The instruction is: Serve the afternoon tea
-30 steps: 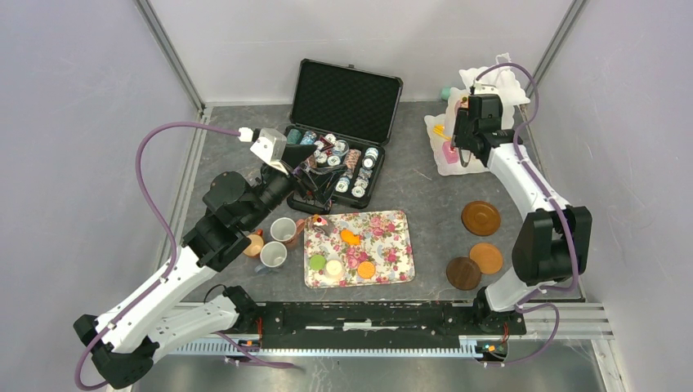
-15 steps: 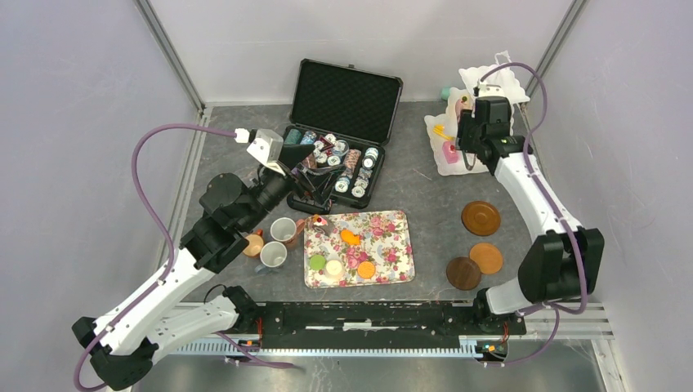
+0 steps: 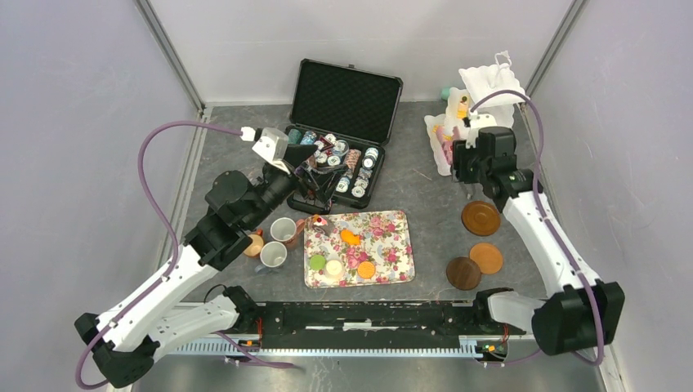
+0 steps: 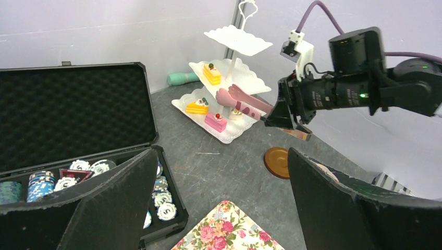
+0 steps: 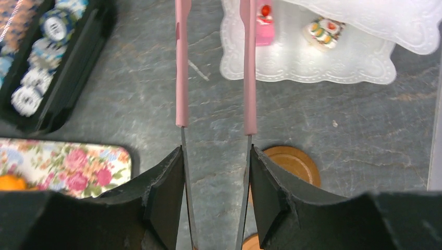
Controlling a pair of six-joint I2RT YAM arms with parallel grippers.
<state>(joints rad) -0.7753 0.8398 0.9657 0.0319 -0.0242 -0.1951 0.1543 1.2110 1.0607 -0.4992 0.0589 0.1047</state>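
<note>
Small toy cakes and macarons, orange (image 3: 351,237), green (image 3: 317,262), cream (image 3: 334,267) and orange (image 3: 366,269), lie on the floral tray (image 3: 392,245). Three mugs (image 3: 273,256) stand left of it. More cakes, yellow (image 4: 212,74), orange-yellow (image 4: 197,107) and pink (image 4: 216,121), sit on the white tiered stand (image 4: 237,39). My right gripper (image 3: 459,159) (image 5: 216,192) holds the pink tongs (image 5: 181,78), whose tips (image 4: 225,96) look empty next to the stand. My left gripper (image 3: 306,175) (image 4: 219,208) is open and empty above the poker chip case.
The open black case (image 3: 347,98) of striped poker chips stands behind the tray. Three brown saucers (image 3: 480,218) (image 3: 486,258) (image 3: 463,273) lie at the right. A green object (image 4: 182,78) lies behind the stand. Walls close both sides.
My right arm has drawn back from the tiered stand toward the saucers, carrying the tongs. My left arm has hardly moved.
</note>
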